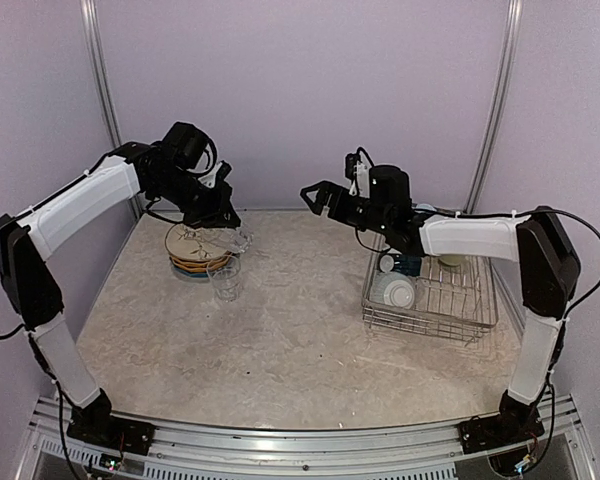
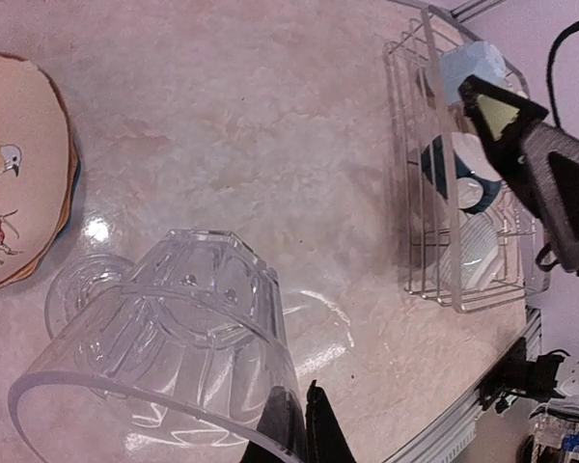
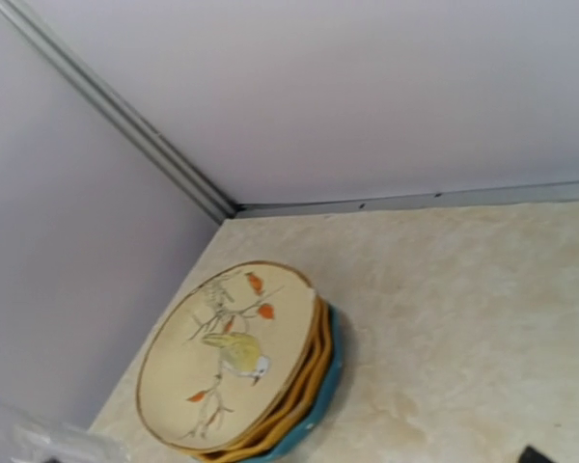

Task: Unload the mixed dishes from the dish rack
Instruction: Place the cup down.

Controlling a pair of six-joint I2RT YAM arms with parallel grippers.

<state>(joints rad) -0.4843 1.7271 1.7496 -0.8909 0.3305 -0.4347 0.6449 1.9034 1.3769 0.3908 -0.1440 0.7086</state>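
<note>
— While your left gripper is pinching the rim of a clear glass tumbler, where is that glass hanging?

— You are holding it tilted in the air at the back left of the desk, mouth toward the wrist camera, just over the edge of the stack of plates. The fingers are clamping the glass wall between them. A second tumbler is standing upright on the desk just in front of the stack.

— And the right side?

— Your right gripper is hovering in the air to the left of the dish rack, fingers spread apart and gripping nothing. The rack is sitting at the right of the desk, well apart from the plates. It is carrying a white dish, a teal-and-white mug and a pale green mug — how each is leaning I cannot tell.
</note>
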